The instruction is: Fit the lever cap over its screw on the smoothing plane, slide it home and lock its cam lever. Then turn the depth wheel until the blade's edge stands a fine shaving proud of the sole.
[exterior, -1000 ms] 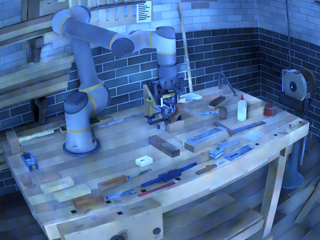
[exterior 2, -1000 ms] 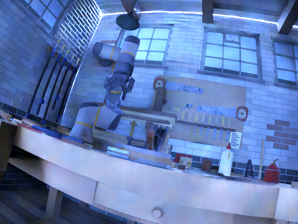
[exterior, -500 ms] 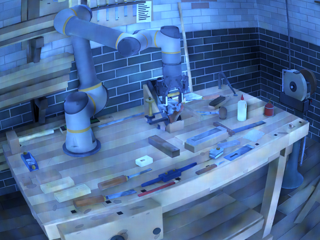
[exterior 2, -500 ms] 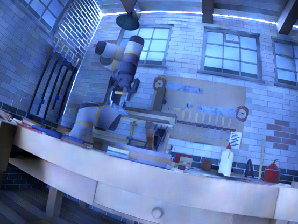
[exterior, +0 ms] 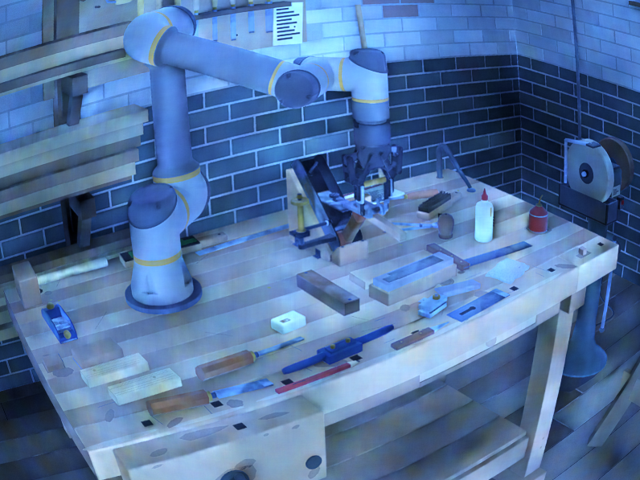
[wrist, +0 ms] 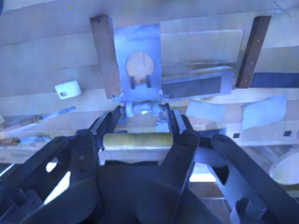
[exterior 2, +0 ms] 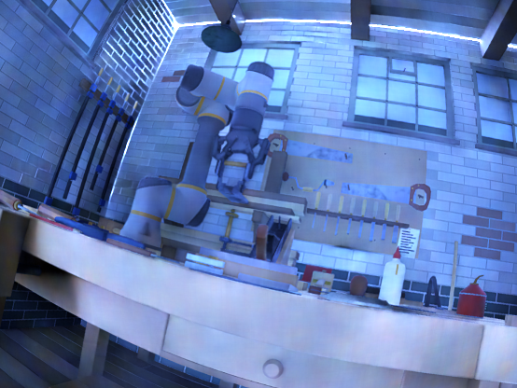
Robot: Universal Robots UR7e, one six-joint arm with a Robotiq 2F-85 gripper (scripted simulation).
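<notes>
The lever cap (wrist: 137,68), a flat steel plate with a round hole and a cam lever at its near end, hangs in the air above the bench, and my gripper (wrist: 140,122) is closed on it at that end. In the side camera the gripper (exterior: 372,195) and the cap (exterior: 368,205) sit just right of the smoothing plane (exterior: 320,203). The plane rests tilted in a wooden cradle at the back of the bench. A brass-coloured bar (wrist: 137,140) lies across between my fingers.
A brick wall and a tool board (exterior 2: 354,186) stand behind the bench. A brass-screw clamp (exterior: 301,219) stands left of the plane. Below the cap lie a dark wood block (exterior: 327,291), a sharpening stone (exterior: 413,275) and a try square (exterior: 480,256). A glue bottle (exterior: 484,217) stands to the right.
</notes>
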